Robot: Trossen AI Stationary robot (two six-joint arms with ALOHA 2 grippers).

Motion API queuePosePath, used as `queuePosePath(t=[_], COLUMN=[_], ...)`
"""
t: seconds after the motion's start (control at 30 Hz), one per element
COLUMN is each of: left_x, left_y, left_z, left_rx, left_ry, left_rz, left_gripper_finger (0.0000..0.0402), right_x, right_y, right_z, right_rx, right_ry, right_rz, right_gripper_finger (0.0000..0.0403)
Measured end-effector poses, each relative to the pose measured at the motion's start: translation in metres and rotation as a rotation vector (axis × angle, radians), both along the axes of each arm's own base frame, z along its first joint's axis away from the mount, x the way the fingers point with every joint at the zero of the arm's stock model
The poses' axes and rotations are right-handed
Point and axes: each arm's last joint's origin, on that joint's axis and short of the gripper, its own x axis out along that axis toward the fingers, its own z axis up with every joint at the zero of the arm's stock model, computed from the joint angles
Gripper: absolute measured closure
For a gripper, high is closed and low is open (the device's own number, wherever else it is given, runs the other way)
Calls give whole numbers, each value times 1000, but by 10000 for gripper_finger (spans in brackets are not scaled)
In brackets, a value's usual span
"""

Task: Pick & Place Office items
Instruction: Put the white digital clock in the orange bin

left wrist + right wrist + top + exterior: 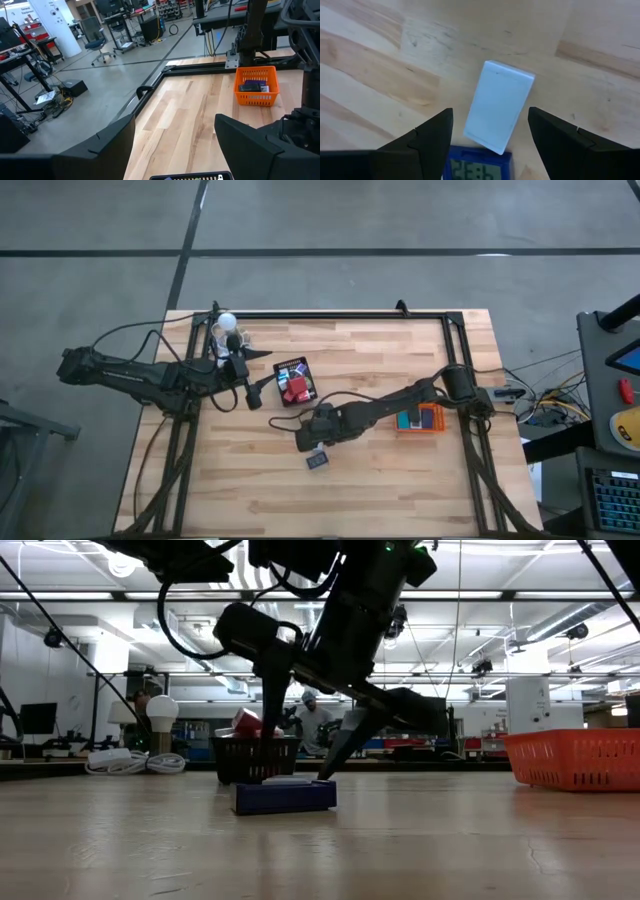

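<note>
Item: blue flat device (479,170) with a digit display on its face, and a white flat rectangle (498,106) just beside it, perhaps leaning on its edge; the right wrist view is too close to say whether they touch. Both lie on the bare tabletop (400,470) toward the near middle, well apart from either tray. In the low view the pair reads as one low blue slab (285,796) with a pale top.

Right end effector (490,137): poised directly over the pair, fingers apart and straddling them, closed on nothing.

Left end effector (175,145): at the far left, beside the black mesh tray (295,381); fingers apart, nothing between them.

Other stock: red and other coloured pieces in the black mesh tray; several more in the orange tray (421,420) at the right. A white bulb with cords (227,322) sits at the far left corner.

Handling, as judged: both pieces look rigid, light and smooth-faced, so likely to skid on the wood if nudged. The display face probably marks easily. Best hold: across the short width, on the long edges, one piece at a time.
</note>
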Motion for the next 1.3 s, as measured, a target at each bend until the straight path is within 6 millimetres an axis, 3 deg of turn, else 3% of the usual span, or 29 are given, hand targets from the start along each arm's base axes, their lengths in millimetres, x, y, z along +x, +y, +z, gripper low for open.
queuePosePath(t=[0.47,0.83,1.3], left_x=[0,0,0], left_y=[0,0,0], left_z=[0,0,0], left_rx=[0,0,0], left_ry=[-1,0,0], left_rz=[0,0,0], left_gripper_finger=[126,126,126], right_x=[0,8,11], right_y=[-2,-2,0], right_z=[0,20,1], right_rx=[-27,-117,-58], right_ry=[0,-86,-62], right_rz=[24,47,73], right_gripper_finger=[165,165,165])
